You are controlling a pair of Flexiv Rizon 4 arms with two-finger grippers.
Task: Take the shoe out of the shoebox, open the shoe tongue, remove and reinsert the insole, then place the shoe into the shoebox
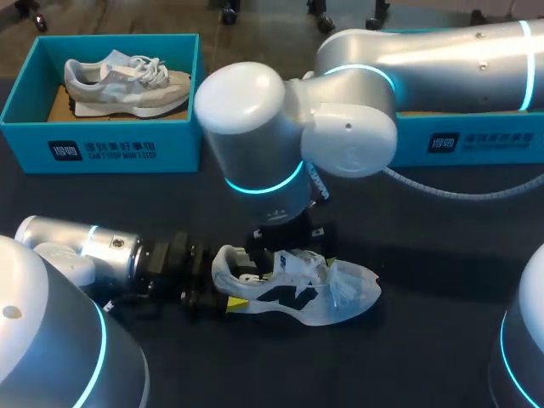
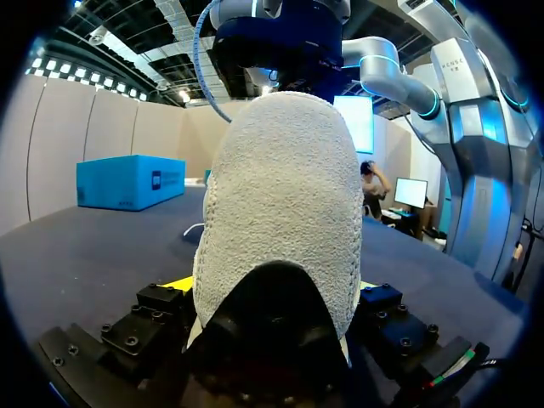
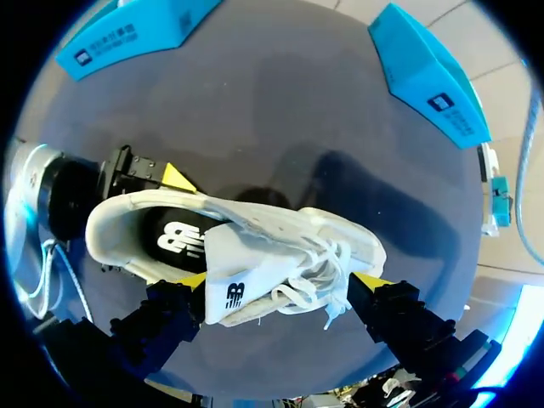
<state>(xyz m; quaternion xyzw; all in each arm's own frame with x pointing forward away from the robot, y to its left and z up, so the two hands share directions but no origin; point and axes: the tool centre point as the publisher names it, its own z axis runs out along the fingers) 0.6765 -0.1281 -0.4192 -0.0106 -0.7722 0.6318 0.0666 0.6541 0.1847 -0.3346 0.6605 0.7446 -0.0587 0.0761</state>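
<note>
A white shoe (image 1: 327, 289) with a dark side logo stands upright on the dark table, toe pointing right. My left gripper (image 1: 231, 287) comes in low from the left, and its yellow-tipped fingers press both sides of the heel (image 2: 280, 195). My right gripper (image 3: 280, 280) hangs open over the middle of the shoe (image 3: 280, 234), its fingers astride the tongue (image 3: 234, 285) and laces without clamping them. In the head view the right arm's wrist hides most of the right gripper (image 1: 289, 242). The insole lies dark inside the heel opening (image 3: 174, 238).
An open blue shoebox (image 1: 102, 144) at the back left holds a grey shoe (image 1: 127, 81). A second blue box (image 1: 467, 140) sits at the back right behind my right arm. A grey cable (image 1: 442, 189) hangs above the table on the right.
</note>
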